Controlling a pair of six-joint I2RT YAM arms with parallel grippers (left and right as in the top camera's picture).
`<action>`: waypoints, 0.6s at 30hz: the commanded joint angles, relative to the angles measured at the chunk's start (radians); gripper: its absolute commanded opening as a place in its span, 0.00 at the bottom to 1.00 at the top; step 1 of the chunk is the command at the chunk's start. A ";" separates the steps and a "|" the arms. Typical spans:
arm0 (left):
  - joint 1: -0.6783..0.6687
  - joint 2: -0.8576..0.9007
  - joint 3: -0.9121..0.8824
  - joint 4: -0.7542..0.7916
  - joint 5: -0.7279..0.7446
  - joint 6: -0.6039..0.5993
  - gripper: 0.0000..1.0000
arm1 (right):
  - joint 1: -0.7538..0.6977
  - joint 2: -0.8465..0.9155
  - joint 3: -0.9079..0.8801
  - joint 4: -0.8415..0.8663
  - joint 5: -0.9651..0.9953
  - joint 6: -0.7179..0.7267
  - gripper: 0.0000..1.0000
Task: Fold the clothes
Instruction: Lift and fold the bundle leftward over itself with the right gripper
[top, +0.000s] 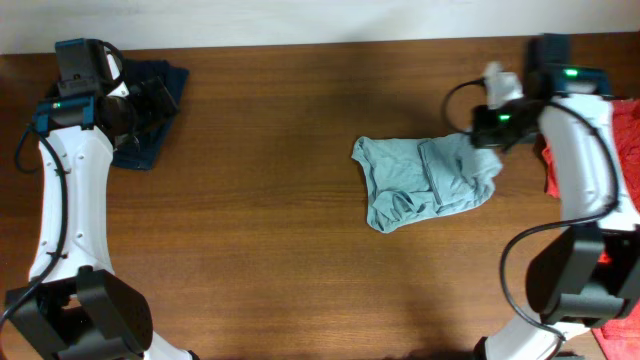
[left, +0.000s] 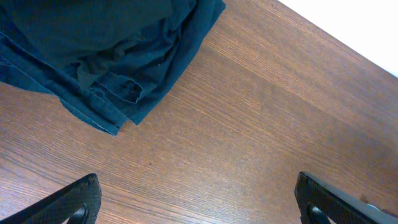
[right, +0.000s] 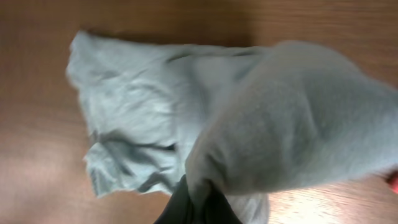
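A pale grey-teal T-shirt (top: 425, 180) lies crumpled right of the table's middle. My right gripper (top: 487, 135) is shut on its right edge, lifting a fold of cloth. In the right wrist view that fold of the T-shirt (right: 298, 118) drapes over the dark fingers (right: 186, 208), and the rest spreads to the left. A dark navy garment (top: 150, 140) is bunched at the far left corner. My left gripper (top: 140, 105) hovers over it, open. In the left wrist view the navy garment (left: 106, 56) is at the top left, and the gripper (left: 199, 205) is over bare wood with nothing between its fingers.
A red shirt (top: 628, 125) lies along the table's right edge, behind the right arm. The wooden table (top: 270, 200) ends at a white wall along the far side.
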 joint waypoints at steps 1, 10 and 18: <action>0.002 0.002 -0.001 0.001 -0.007 0.001 0.99 | 0.104 -0.013 0.020 -0.018 0.086 -0.006 0.04; 0.002 0.002 -0.001 0.001 -0.007 0.001 0.99 | 0.306 0.011 -0.077 -0.007 0.142 0.005 0.06; 0.002 0.002 -0.001 0.001 -0.007 0.001 0.99 | 0.398 0.081 -0.200 0.146 0.123 0.062 0.06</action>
